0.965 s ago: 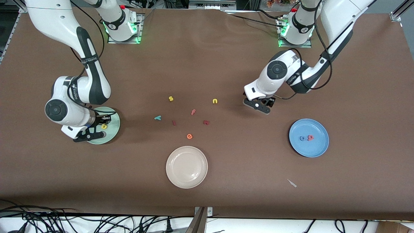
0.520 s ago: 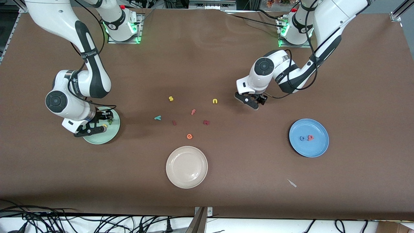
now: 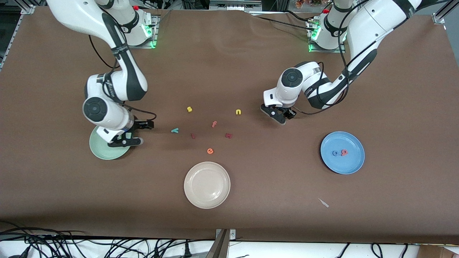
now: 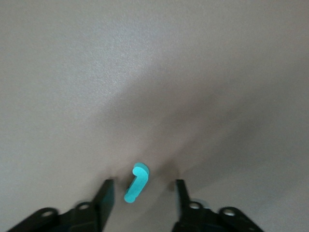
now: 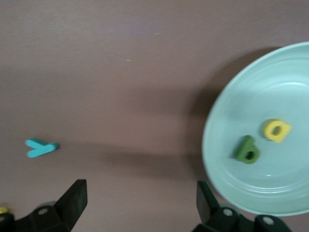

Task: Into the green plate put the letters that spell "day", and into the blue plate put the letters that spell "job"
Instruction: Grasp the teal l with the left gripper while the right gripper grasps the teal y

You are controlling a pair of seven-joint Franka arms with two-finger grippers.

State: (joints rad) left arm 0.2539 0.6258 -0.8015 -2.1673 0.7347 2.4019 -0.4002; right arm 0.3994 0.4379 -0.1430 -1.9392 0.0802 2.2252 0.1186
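Observation:
The teal j lies flat on the brown table between the open fingers of my left gripper, with a gap on each side. In the front view that gripper hides the j. My right gripper is open and holds nothing, low over the table beside the green plate. The yellow a and dark green d lie in that plate. The teal y lies on the table toward the middle. The blue plate holds the blue o and pink b.
Loose letters lie mid-table: yellow s, yellow n, pink f, two dark red ones and orange e. A cream-white plate sits nearer the camera. A small pale scrap lies near the blue plate.
My right gripper opened, left the yellow a in the green plate and moved off toward the teal y. My left gripper came down toward the table, and its fingers drew closer together.

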